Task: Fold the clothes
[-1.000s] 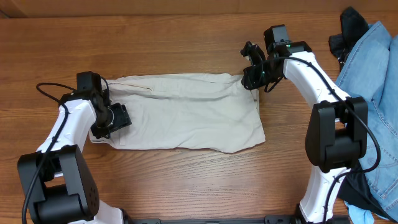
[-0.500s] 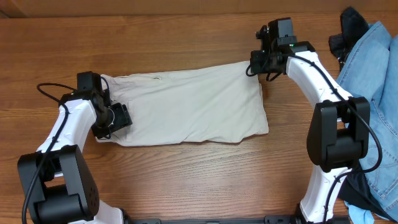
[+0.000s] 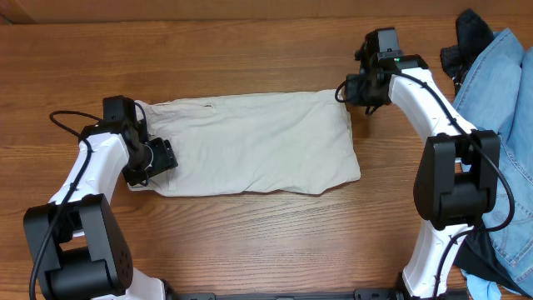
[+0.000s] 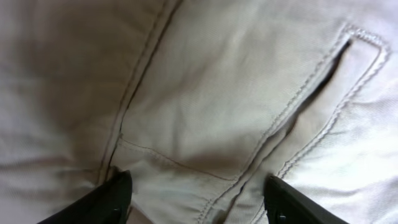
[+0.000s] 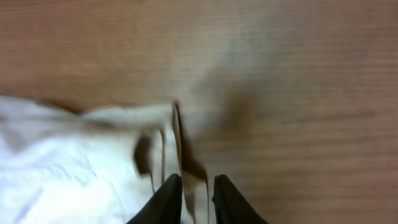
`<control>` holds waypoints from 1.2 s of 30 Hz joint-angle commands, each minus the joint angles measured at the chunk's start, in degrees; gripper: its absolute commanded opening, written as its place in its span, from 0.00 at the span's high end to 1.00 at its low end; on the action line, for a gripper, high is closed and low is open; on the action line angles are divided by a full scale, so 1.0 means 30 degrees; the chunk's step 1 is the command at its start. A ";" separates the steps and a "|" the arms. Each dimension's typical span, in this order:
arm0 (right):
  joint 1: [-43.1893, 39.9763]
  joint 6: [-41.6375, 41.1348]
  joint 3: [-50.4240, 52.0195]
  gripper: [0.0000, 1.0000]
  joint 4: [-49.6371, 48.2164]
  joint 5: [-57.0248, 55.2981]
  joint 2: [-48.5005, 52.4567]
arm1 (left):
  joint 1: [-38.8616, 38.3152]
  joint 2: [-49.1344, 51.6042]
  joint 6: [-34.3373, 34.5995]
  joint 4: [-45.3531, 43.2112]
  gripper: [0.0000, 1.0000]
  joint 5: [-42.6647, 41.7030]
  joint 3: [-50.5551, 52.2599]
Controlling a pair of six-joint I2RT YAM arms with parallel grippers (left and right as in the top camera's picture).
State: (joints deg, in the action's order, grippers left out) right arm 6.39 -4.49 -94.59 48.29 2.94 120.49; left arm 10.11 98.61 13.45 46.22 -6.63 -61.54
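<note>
Two grippers are being shown at opposite ends of the trousers (image 3: 258, 142), which are lying flat across the middle of the overhead frame. The left gripper (image 4: 196, 196) is being held with fingers well apart over the welt pocket (image 4: 329, 81) — nothing clamped. The right gripper (image 5: 198, 196), at the cloth's upper right corner, is being blurred: fingers nearly together, hem between them, grip impossible to tell. Judging by this, a fold is being prepared — both end edges are best pinched squarely, so the upper right corner has just been pulled straight.
</note>
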 commanded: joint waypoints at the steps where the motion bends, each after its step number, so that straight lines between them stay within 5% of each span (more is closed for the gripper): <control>1: -0.0015 -0.0102 -0.0962 0.78 0.0801 -0.0102 -0.1603 | 0.0000 -0.0131 -0.0554 0.0321 0.27 0.0124 -0.1370; 12: 0.0969 -0.0015 -0.1027 0.75 0.4539 0.3789 -0.4561 | 0.0291 -0.1413 -0.1064 0.1617 0.06 0.1902 -0.4714; 26: 0.5770 0.1042 -0.0729 0.75 0.4131 0.3228 -0.4546 | 0.2033 0.1188 -0.1253 0.0350 0.03 -0.0423 -0.4167; 36: 0.6207 0.0328 -0.0721 0.72 0.4226 0.3111 -0.4546 | 0.2178 0.5646 -0.2237 -0.0517 0.05 -0.2696 -0.4160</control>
State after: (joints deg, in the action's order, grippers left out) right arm 25.21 -3.03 -96.75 60.97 12.86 107.22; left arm 16.25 112.38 8.54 45.06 -10.44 -74.56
